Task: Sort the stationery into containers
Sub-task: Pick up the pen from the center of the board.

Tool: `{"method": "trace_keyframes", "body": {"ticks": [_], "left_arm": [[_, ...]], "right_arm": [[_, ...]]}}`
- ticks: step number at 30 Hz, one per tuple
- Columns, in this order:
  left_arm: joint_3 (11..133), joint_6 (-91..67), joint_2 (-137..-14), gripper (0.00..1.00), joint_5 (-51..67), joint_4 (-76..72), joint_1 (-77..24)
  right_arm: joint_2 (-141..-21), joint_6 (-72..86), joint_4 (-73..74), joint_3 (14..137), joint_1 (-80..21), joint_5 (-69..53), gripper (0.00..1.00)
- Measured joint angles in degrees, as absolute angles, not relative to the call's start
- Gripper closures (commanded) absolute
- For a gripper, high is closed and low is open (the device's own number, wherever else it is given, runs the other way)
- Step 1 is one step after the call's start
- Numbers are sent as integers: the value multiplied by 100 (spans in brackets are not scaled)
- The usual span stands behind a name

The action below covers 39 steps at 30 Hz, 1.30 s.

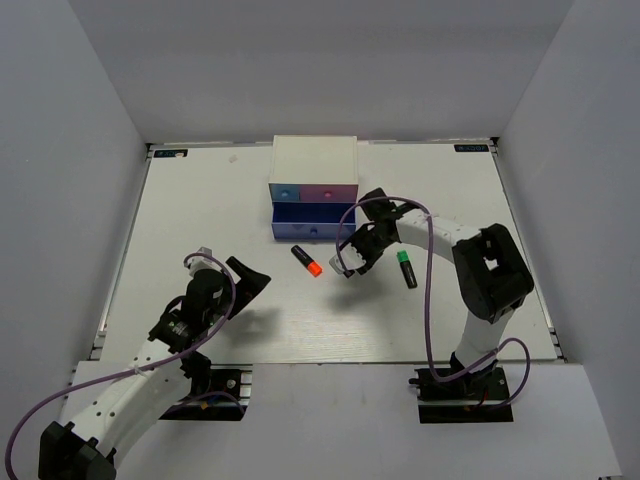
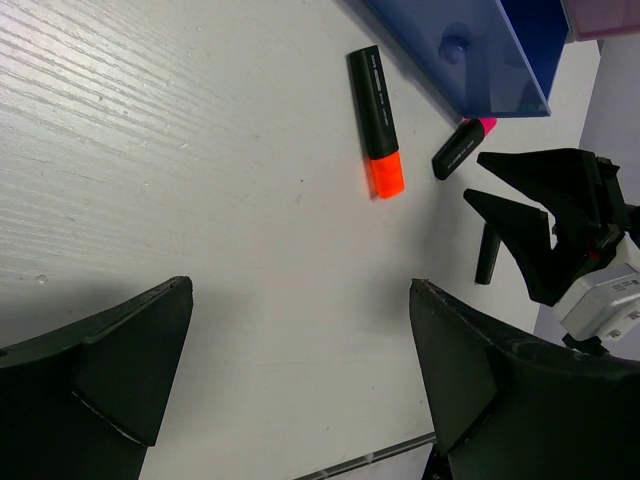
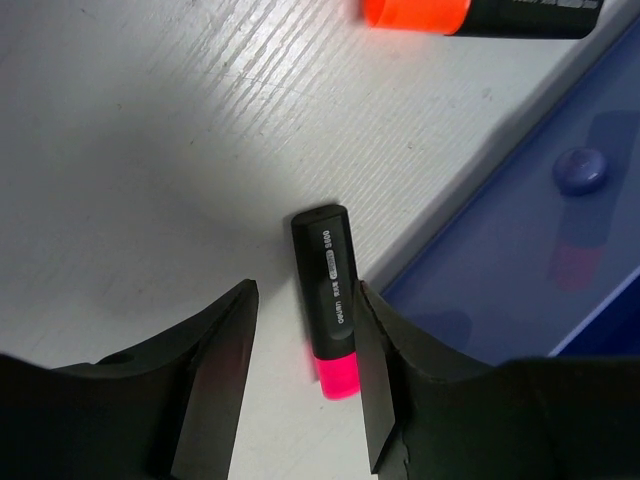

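The pink-capped marker [image 3: 330,300] lies on the table against the front of the pulled-out blue-purple drawer [image 3: 540,250]. My right gripper [image 3: 305,290] is open and straddles it: the right finger touches its side, the left finger stands apart. The orange-capped marker [image 1: 306,260] lies left of that gripper, the green-capped marker [image 1: 406,268] to its right. My left gripper [image 2: 300,285] is open and empty over bare table, short of the orange marker [image 2: 377,120]. The pink stapler-like piece and the silver-purple block are out of view.
The white mini cabinet [image 1: 314,155] stands at the back centre with a small blue drawer [image 1: 288,190] and a pink drawer [image 1: 330,190] shut. The wide drawer [image 1: 310,230] juts forward. White walls enclose the table on three sides.
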State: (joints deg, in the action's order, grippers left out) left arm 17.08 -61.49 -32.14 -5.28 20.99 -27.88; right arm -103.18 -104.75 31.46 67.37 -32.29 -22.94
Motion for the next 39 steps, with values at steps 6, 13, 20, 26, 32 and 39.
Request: {"method": "trace_keyframes", "body": {"ticks": [6,13,20,26,32,39], "left_arm": [[1708,-6130,-3214,0,-528,2102,-2788],[1708,-6130,-3214,0,-528,2102,-2788],[1708,-6130,-3221,0,-523,2099,-2788],[1708,-6130,-3221,0,-523,2099,-2788],[1708,-6110,-3221,0,-521,2099,-2788],[1708,-6084,-3214,0,-523,2099,-2788]], "right_arm": [[-10477,-10571,3162,6838,-3251,-2062,48],[-10665,-10696,3216,7135,-3282,-1894,48],[-10908,-10895,3514,7432,-3304,-1772,48],[-11039,-10954,3610,7461,-3321,-1675,48],[-11144,-10833,3691,7616,-3398,-1612,51],[-11277,-10820,4287,7883,-3465,-1573,56]]}}
